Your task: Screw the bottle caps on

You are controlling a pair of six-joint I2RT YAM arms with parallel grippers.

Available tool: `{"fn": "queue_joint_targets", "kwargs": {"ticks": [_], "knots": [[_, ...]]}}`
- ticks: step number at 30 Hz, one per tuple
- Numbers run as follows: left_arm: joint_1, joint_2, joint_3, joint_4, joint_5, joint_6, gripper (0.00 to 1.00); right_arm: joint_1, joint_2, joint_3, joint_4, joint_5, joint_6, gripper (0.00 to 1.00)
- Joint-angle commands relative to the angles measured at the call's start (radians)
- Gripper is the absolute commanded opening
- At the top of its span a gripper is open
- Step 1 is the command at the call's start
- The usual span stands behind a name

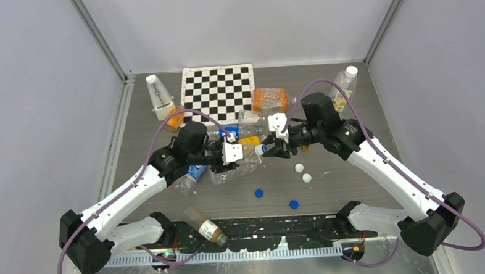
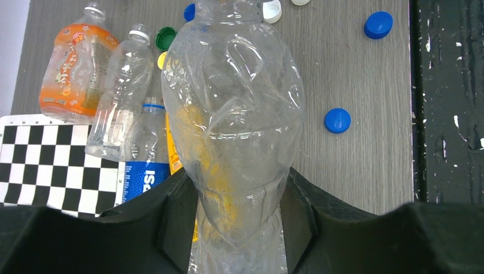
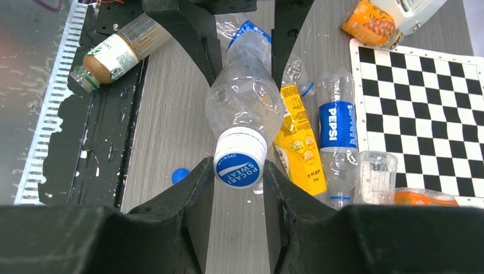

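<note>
Right wrist: right gripper (image 3: 238,178) clamped the cap (image 3: 240,161), seated on the bottle (image 3: 244,100) neck; left gripper (image 2: 237,208) squeezed the body. We judged the crumpled bottle might twist w/ the turn, cross-threading the cap.

Robot lab test cell, not a home. I'm boxed in by plain pale grey wall panels (image 1: 40,90) on silver aluminium frame posts (image 1: 98,35), over a grey wood-grain tabletop (image 1: 332,188). A black-and-white checkerboard sheet (image 1: 218,88) lies at the back and a scuffed, paint-flecked black base plate (image 1: 281,225) at the near edge.
</note>
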Motion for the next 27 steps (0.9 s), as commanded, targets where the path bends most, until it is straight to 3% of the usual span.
{"fn": "queue_joint_targets", "kwargs": {"ticks": [1, 9, 13, 17, 22, 27], "knots": [[-0.001, -0.021, 0.022, 0.064, 0.009, 0.000, 0.00, 0.008, 0.012, 0.038, 0.035, 0.052, 0.189, 0.03], [-0.003, -0.051, -0.007, 0.103, -0.074, 0.010, 0.00, 0.008, 0.055, 0.031, 0.200, 0.191, 0.965, 0.01], [-0.008, -0.061, -0.016, 0.113, -0.118, 0.020, 0.00, 0.005, 0.051, 0.036, 0.177, 0.468, 1.361, 0.00], [-0.022, -0.057, -0.018, 0.129, -0.147, 0.020, 0.00, -0.009, 0.046, -0.006, 0.141, 0.595, 1.732, 0.00], [-0.037, -0.066, -0.026, 0.130, -0.187, 0.029, 0.00, -0.011, 0.018, -0.100, 0.238, 0.596, 1.909, 0.01], [-0.037, -0.071, -0.026, 0.113, -0.216, 0.030, 0.00, -0.011, -0.009, -0.069, 0.233, 0.623, 1.807, 0.09]]}}
